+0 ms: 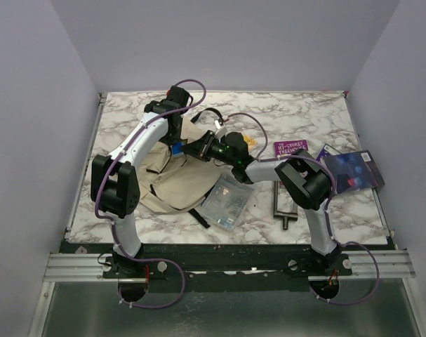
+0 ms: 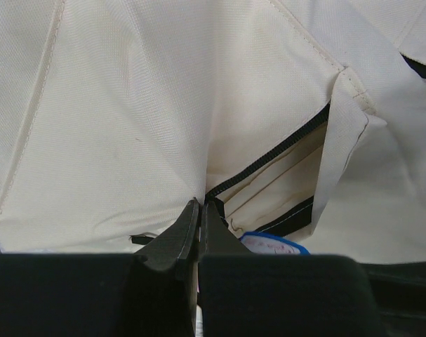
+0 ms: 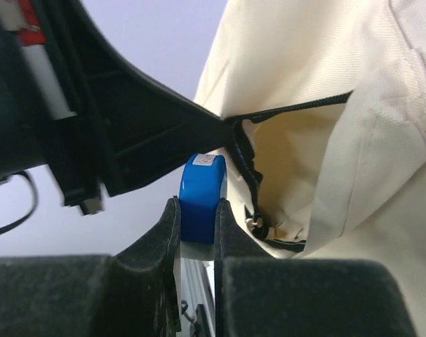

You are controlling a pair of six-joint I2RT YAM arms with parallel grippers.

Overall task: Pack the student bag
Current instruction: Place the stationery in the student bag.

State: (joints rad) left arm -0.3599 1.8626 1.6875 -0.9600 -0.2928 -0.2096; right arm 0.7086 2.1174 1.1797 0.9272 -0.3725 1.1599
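right pincer clenched on a small blue rounded block, open zip mouth of the large cream fabric student bag just frame-right of it, bag lying centre-left on the marbled tabletop, left pincer clenched on the zip edge

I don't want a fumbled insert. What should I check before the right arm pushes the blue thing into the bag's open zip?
1. Left gripper pinches the student bag at the zip edge: ok.
2. Zip opening gapes, cream lining visible: ok.
3. Blue item sits between the right gripper fingers: ok.
4. Blue item lined up with the opening: not ok; it sits outside, beside the zip corner.
5. Path clear of the left gripper: not ok; its fingers are close above the blue item.
6. Room inside the opening: cannot tell; its depth is hidden.
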